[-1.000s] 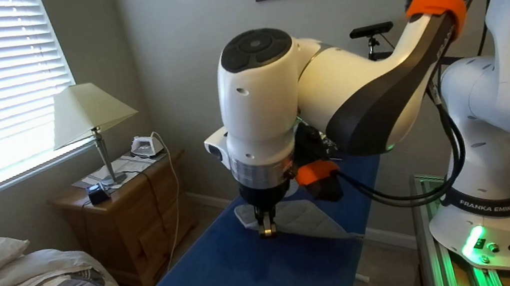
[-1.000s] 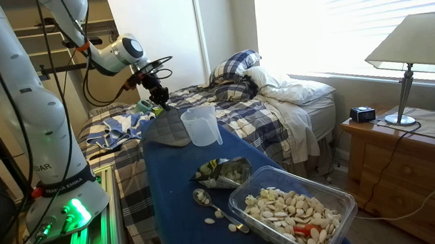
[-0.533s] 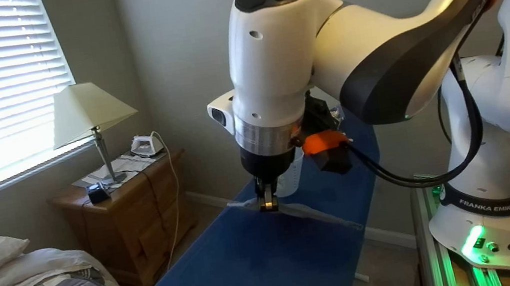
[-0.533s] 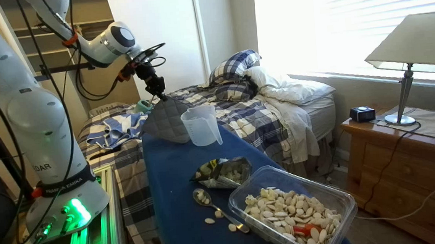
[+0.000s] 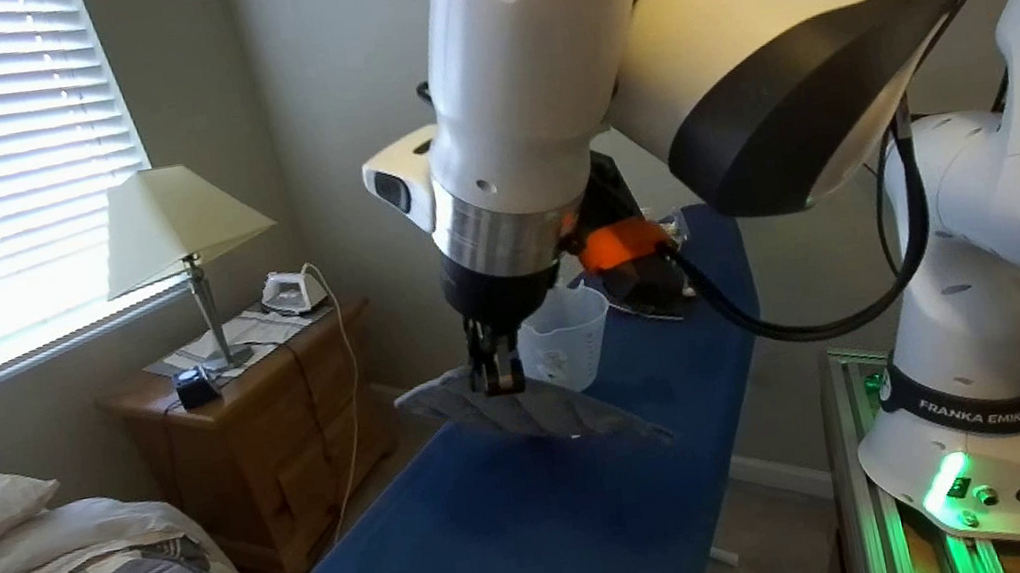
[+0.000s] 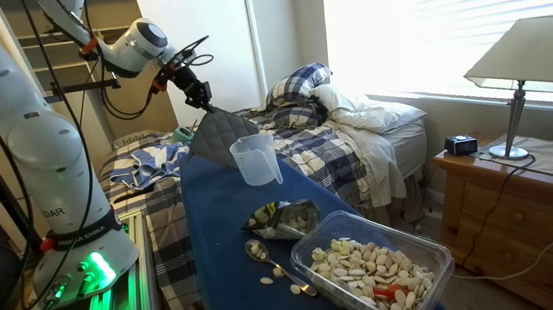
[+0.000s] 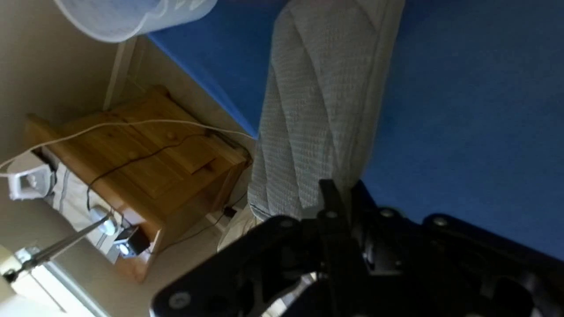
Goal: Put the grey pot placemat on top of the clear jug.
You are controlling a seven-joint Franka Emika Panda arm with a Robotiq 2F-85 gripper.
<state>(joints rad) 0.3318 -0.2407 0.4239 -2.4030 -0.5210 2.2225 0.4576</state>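
The grey pot placemat (image 5: 544,413) hangs tilted from my gripper (image 5: 499,384), lifted over the blue ironing board (image 5: 471,565). In the wrist view the gripper (image 7: 343,187) is shut on the edge of the placemat (image 7: 313,97), which lies between the two fingertips. The clear jug (image 6: 257,161) stands upright on the board. In an exterior view it hides part of the placemat (image 6: 221,137) behind it. The jug also shows at the top left of the wrist view (image 7: 119,22). The gripper is higher than the jug's rim and beside it, not over it.
A clear tub of seeds (image 6: 438,275), a snack bag (image 6: 281,220) and a spoon (image 6: 282,270) lie on the board near the jug. A few loose seeds lie by the spoon. A bed (image 6: 316,162) and a nightstand (image 5: 252,456) stand beside the board.
The gripper has risen with the placemat. The placemat went from lying mostly flat on the board to hanging tilted in the air. The jug has not moved.
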